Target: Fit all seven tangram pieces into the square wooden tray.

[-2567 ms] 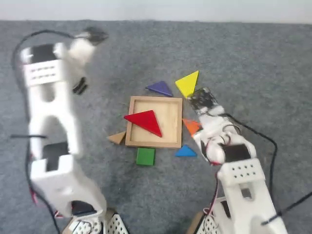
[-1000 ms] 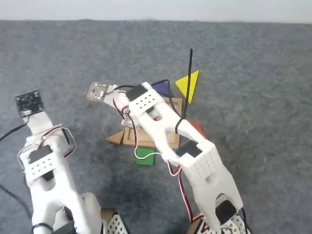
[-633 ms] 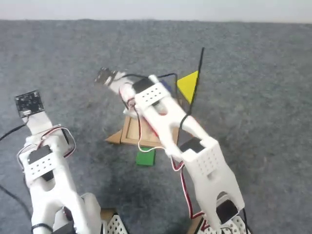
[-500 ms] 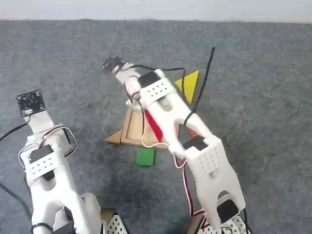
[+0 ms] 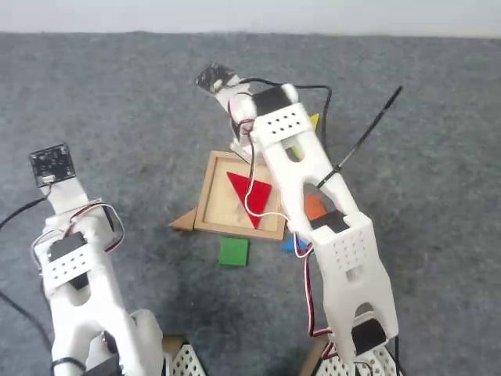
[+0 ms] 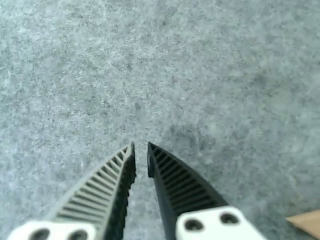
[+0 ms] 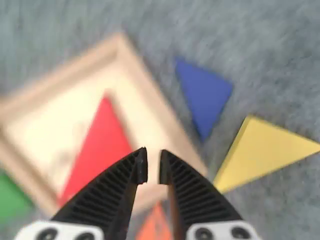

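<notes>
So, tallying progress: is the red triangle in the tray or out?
In: the red triangle lies flat inside the wooden tray.

Robotics test bench, lab or hobby setup, can't tell which. Evidence: two white printed arms mounted side by side at the near edge, left arm [image 5: 74,274] and right arm [image 5: 313,180], with perforated plastic shells and exposed servos. Wiring is loose: a black cable [image 5: 368,133] sticks off the right arm and a white wire [image 5: 250,205] hangs across it. Bare camera board [image 5: 52,164] on the left arm's wrist. Work surface is a grey felt-like mat [image 5: 438,117] across the whole table, with a plain pale wall [image 5: 250,16] along the far edge. Props are test-rig stuff: wooden tray [image 5: 203,196], red triangle [image 5: 241,186] in it, green square [image 5: 233,251] near it on the mat.
</notes>
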Action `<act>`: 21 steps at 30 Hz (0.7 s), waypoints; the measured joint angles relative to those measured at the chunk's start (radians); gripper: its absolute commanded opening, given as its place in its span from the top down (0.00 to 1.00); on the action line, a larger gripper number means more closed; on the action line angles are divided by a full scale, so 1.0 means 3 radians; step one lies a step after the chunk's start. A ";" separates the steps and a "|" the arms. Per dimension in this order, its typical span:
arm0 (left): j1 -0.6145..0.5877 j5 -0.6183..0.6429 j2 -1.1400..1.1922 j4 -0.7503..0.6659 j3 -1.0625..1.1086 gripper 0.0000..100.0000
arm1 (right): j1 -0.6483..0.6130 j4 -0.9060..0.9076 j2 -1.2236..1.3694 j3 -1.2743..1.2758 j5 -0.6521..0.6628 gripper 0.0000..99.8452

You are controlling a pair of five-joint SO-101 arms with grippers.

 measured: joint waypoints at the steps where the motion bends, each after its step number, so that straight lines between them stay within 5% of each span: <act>1: 0.0000 0.0000 0.0000 0.0000 0.0000 0.96 | 0.0005 0.0164 0.0000 -0.0010 0.0266 0.78; 10: 0.0000 0.0000 0.0000 0.0000 0.0000 0.96 | 0.0174 0.0435 -0.0322 0.0547 0.2138 0.70; 21: 0.0000 0.0000 0.0000 0.0000 0.0000 0.96 | 0.0010 -0.0552 -0.0762 0.2005 0.2450 0.70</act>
